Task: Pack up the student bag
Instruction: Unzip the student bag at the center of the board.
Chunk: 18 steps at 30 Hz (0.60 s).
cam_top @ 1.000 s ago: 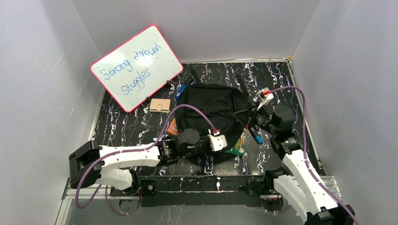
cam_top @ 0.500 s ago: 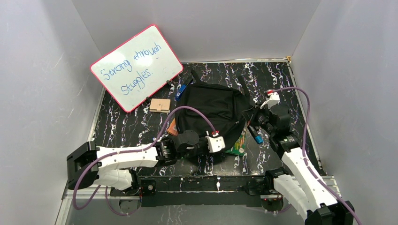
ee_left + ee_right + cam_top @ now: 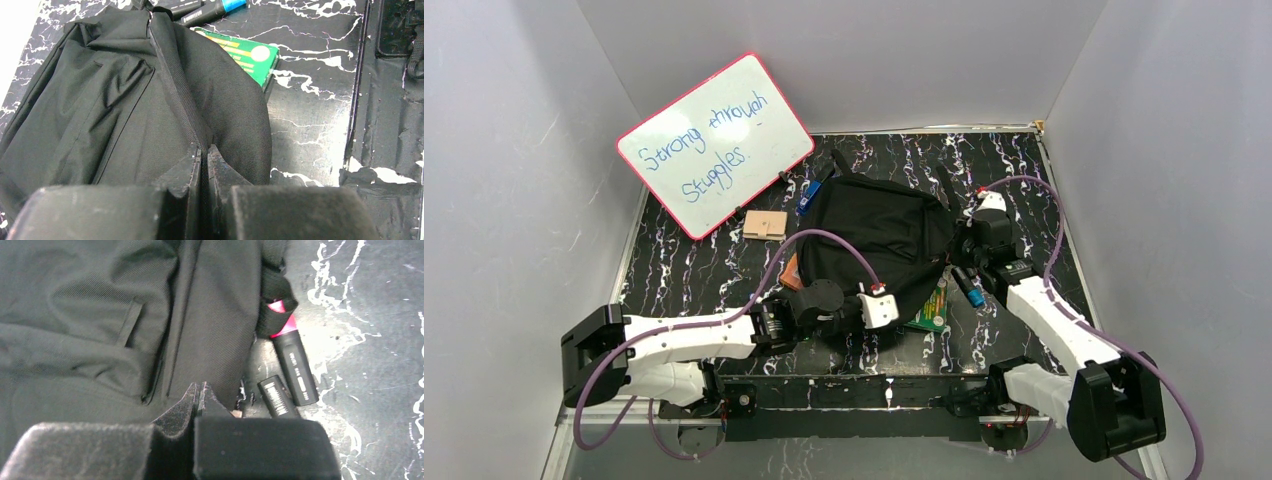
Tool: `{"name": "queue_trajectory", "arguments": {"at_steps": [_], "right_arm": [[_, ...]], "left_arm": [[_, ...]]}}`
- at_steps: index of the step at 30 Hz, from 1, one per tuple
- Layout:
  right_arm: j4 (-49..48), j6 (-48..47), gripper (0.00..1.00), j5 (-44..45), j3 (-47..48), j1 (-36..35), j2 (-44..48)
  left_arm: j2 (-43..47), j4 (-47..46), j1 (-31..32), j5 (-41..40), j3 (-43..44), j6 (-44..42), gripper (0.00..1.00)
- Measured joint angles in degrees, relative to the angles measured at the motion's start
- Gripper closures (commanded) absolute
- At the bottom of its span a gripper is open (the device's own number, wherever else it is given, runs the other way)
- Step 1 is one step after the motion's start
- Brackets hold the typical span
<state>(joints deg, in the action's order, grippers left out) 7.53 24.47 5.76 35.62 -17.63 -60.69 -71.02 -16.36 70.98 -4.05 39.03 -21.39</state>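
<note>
Low along the near edge of the table (image 3: 684,280), the left arm stretches rightward, and the left gripper (image 3: 204,150) has its jaws pressed together on a raised seam at the near end of the student bag (image 3: 874,235), which lies mid-table. A green box (image 3: 245,55) pokes out from under the bag's near right side, with a blue-capped marker (image 3: 969,288) beyond it. The right arm reaches in from the near right corner. The right gripper (image 3: 198,387) is closed at the bag's right flank, beside a pink-tipped marker (image 3: 292,367); whether it pinches fabric is unclear. A tan wallet (image 3: 764,225) lies left of the bag, and a whiteboard (image 3: 714,143) leans in the far left corner.
</note>
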Motion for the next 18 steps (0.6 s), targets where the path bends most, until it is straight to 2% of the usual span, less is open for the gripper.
{"name": "queue_trajectory", "arguments": {"at_steps": [12, 15, 18], "right_arm": [[-3.69, 0.04, 1.0, 4.81, 2.54, -0.55, -6.84], [-4.57, -0.5, 1.0, 5.53, 2.67, -0.55, -7.19], [-7.89, -2.99, 1.0, 8.09, 2.67, 0.83, -7.1]], "left_arm": [[0.61, 0.04, -0.42, -0.11, -0.28, -0.02, 0.99], [0.74, 0.0, -0.42, -0.13, -0.33, 0.15, 0.66], [1.44, 1.2, 0.0, 0.57, -0.44, 0.76, 0.46]]}}
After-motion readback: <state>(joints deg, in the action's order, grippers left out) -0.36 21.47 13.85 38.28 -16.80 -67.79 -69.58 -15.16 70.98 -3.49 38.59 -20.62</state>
